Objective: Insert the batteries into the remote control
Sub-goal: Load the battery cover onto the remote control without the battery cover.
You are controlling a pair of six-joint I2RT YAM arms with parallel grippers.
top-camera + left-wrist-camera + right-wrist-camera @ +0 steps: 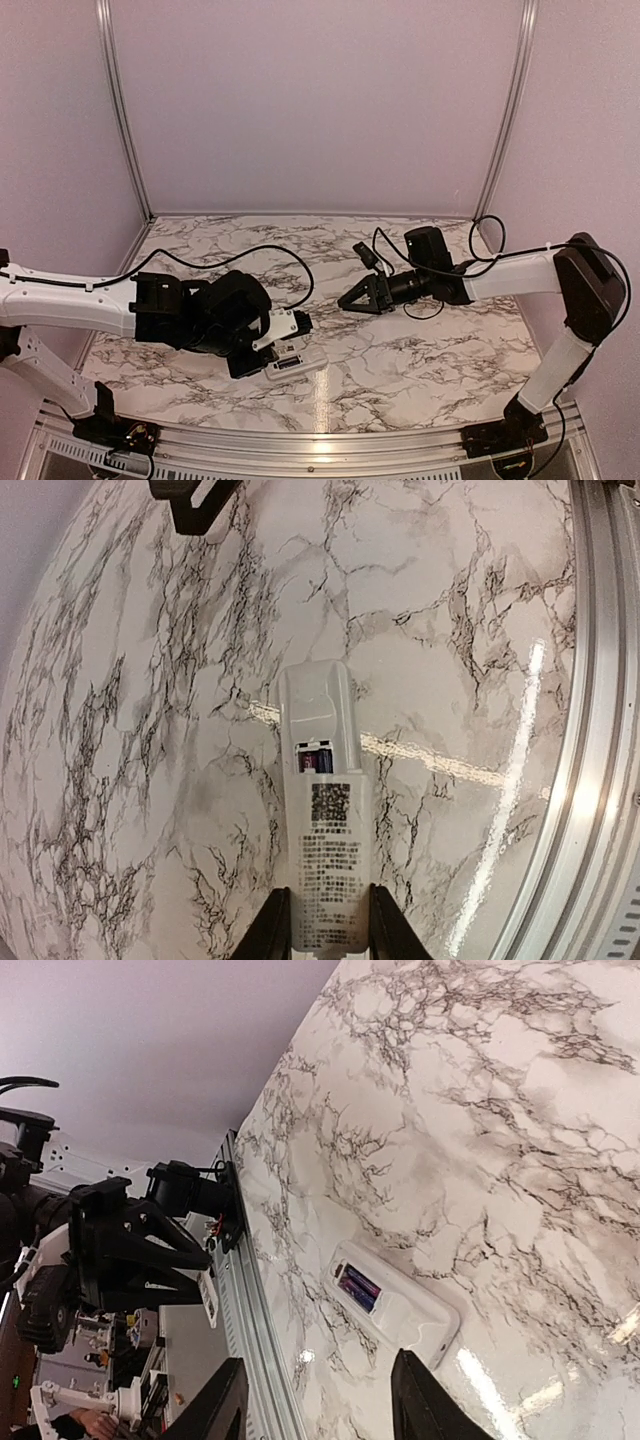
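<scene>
The remote control [322, 830] lies back up on the marble table [420, 350], near its near edge and left of the middle, and the left gripper [328, 922] has its jaws clamped on the remote's loose battery cover, in the air above the remote. In the open battery compartment [358, 1287] the batteries [314, 760] seem to be seated, so I judge the loading step nearly finished. The right gripper [358, 297] hangs just right of the middle with jaws apart and empty; the next move probably calls for it to come down to the remote, press the batteries flat and hold the remote firm, while the left one puts the cover on.
</scene>
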